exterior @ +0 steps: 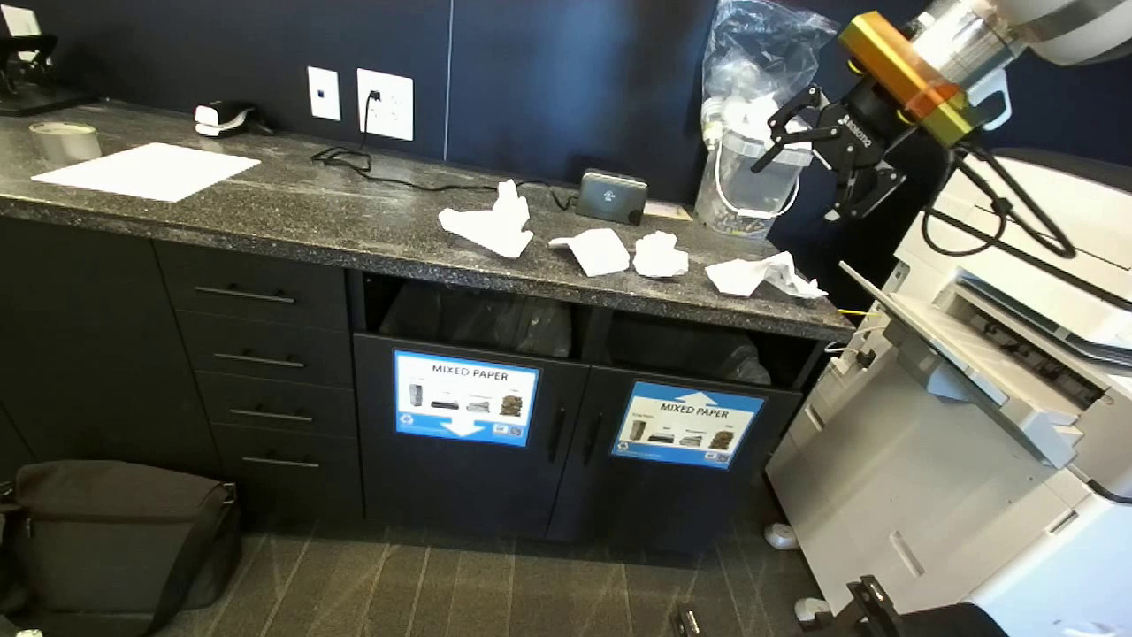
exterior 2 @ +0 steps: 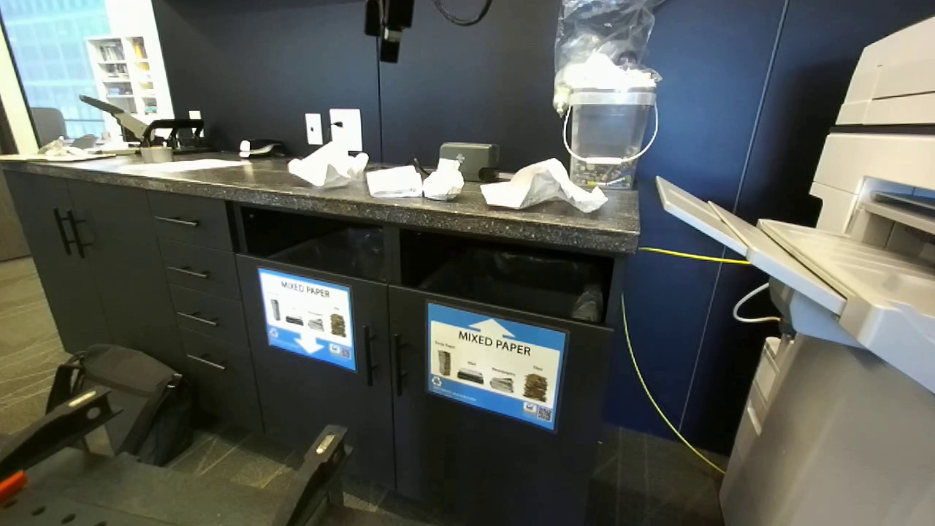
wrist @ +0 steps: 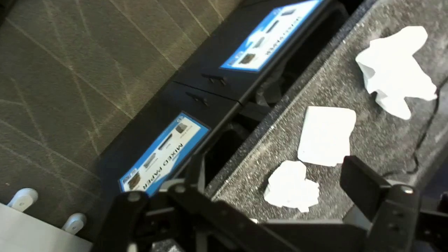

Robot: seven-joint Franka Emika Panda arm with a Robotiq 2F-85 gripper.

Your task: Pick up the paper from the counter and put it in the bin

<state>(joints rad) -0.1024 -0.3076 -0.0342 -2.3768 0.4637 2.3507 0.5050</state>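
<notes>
The paper, a small low crumpled white wad (exterior: 661, 256), lies on the dark speckled counter (exterior: 354, 230), also in view in an exterior view (exterior 2: 443, 180). In the wrist view the paper (wrist: 292, 186) shows between the spread fingers, below the gripper. My gripper (exterior: 796, 192) is open and empty, well above the counter's right end, in front of the clear bucket. The bin is the right dark opening (exterior 2: 504, 274) under the counter, with a wide blue-and-white sign below; its inside is dark, with some bag plastic showing.
A folded white piece (exterior: 601, 252) and a peaked white crumple (exterior: 492, 226) lie left of the paper; a longer crumple (exterior: 765, 275) lies right. A grey box (exterior: 612, 196) and a clear bucket (exterior: 747, 181) stand behind. A printer (exterior: 973, 354) stands at the right.
</notes>
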